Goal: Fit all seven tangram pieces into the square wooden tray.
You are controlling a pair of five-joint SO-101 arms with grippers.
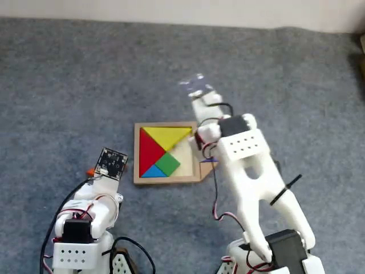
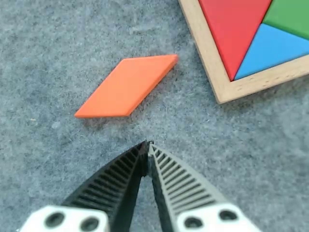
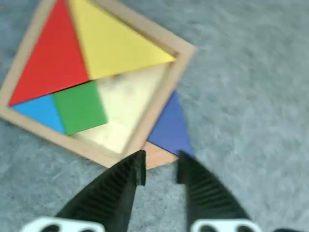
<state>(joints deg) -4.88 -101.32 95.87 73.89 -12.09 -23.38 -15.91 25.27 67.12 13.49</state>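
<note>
**Wooden tray part-filled, three pieces outside the rim**

The wooden tray [image 1: 165, 181] is seen at the middle of the grey carpet [image 1: 68, 85]. Inside are held a yellow triangle [image 1: 165, 137] along the far rim, a red triangle [image 1: 149, 153] along the left rim, a blue triangle [image 1: 153, 170] at the near-left corner and a green square [image 1: 168, 164]. The right part of its floor is left bare. An indigo triangle [image 3: 170, 128] is laid outside against the right rim, with a tan piece [image 3: 157, 155] at its near end. The right gripper [image 3: 160, 166] is held above these, parted and empty. An orange parallelogram [image 2: 126, 86] is set left of the near-left corner, apart from the rim, with open carpet around it. The left gripper [image 2: 147, 145] is clenched on nothing, just near of it.
</note>
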